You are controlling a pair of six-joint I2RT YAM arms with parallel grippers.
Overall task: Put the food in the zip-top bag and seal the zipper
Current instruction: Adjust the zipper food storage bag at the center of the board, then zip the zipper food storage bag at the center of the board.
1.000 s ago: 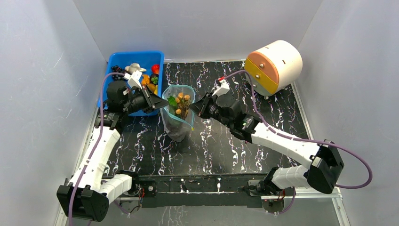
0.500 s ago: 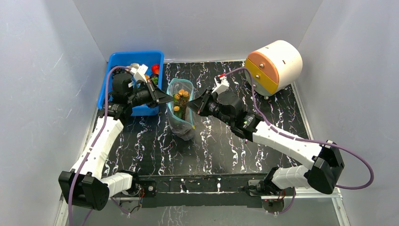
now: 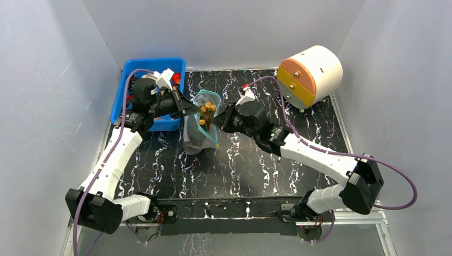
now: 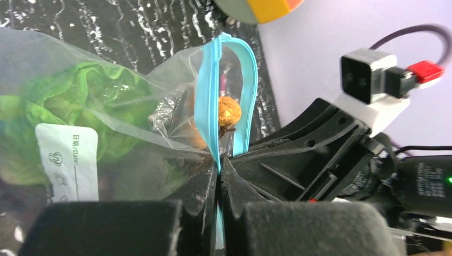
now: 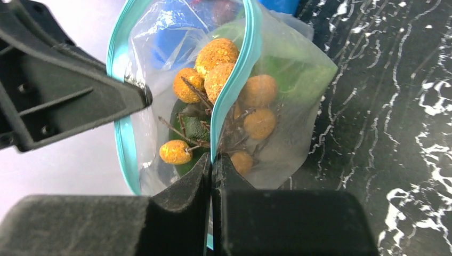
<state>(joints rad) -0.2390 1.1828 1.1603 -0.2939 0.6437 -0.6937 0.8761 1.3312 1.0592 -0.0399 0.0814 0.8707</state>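
left gripper [image 4: 218, 166] and right gripper [image 5: 211, 160] pinch the thin teal zipper [image 5: 236, 80] of the limp clear bag [image 3: 194, 141], likely its firmest hold.

The bag [image 3: 196, 140] is hanging between my left gripper [image 3: 191, 113] and my right gripper [image 3: 217, 121], food [image 3: 207, 109] lying in it; bin [image 3: 154, 60] sitting far left, drum [image 3: 312, 72] far right.

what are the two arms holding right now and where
The zip-top bag, by its teal zipper: left tool pinches one side of the mouth, right tool the opposite side.
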